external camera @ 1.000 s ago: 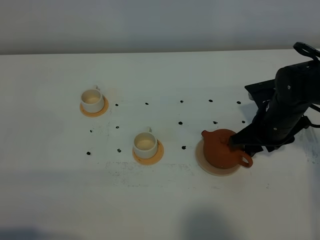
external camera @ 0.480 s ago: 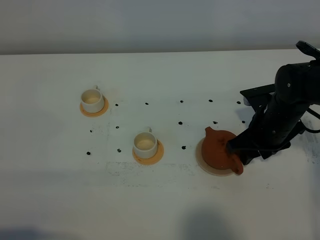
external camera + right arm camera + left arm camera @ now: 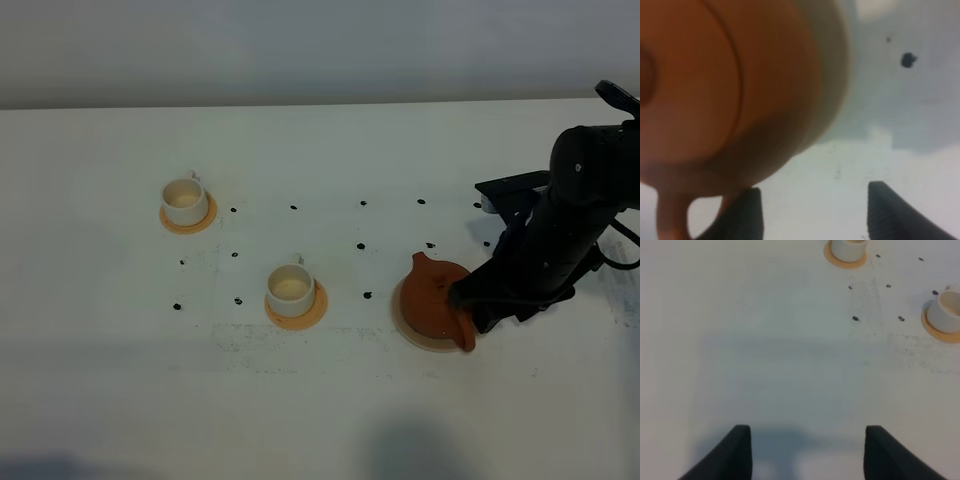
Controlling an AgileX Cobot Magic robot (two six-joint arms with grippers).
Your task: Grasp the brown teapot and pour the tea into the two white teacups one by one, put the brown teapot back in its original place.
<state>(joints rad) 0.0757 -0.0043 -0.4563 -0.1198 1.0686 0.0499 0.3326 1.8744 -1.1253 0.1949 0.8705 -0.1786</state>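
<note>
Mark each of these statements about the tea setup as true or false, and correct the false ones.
1. The brown teapot sits on the pale beige coaster. True.
2. Both white teacups share one coaster. False: each stands on its own orange-tan coaster.
3. The left gripper holds a teacup. False: its jaws are open above the table, with nothing between them.
4. The right gripper is open, close beside the teapot on its handle side. True.
5. Dark tea fills the nearer teacup. False: its inside looks pale cream.
</note>
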